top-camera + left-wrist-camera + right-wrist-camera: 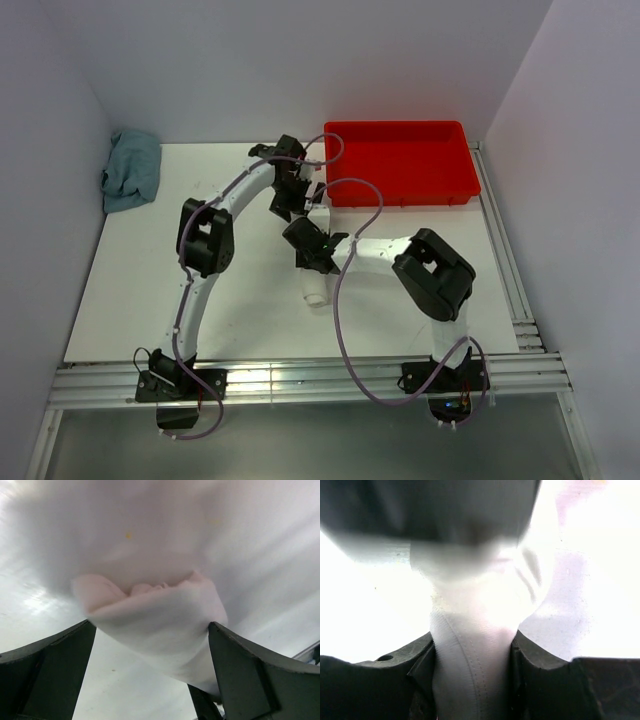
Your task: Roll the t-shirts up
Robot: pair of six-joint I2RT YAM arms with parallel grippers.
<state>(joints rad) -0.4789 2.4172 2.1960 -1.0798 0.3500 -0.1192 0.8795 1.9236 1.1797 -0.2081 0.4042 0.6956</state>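
A cream-white t-shirt (316, 288) lies rolled into a narrow bundle at the middle of the white table. Both grippers meet over its far end. My right gripper (310, 246) is shut on it; in the right wrist view the stitched fabric of the t-shirt (470, 670) is squeezed between both fingers of that gripper (472, 637). My left gripper (288, 204) hangs just behind it, open. In the left wrist view the rolled end of the t-shirt (160, 620) sits between the wide-spread fingers of the left gripper (152, 626), against the right finger (240, 665).
A red plastic bin (400, 160) stands at the back right, close behind the grippers. A crumpled blue-grey cloth (131, 170) lies at the back left corner against the wall. White walls enclose the table (130, 300) on three sides.
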